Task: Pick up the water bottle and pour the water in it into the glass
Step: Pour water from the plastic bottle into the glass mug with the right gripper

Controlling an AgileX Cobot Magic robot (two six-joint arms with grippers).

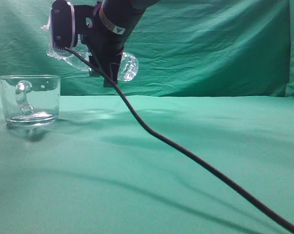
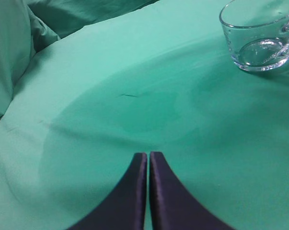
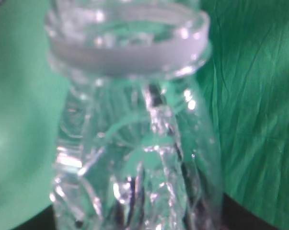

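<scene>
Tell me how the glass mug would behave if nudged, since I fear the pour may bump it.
The glass looks short, wide and thick-based, so it would probably slide on the green cloth rather than tip. Its bulk suggests it is heavy for its size. Being glass, it is stiff and likely breakable if knocked off; the loop handle could catch the right claw.
</scene>
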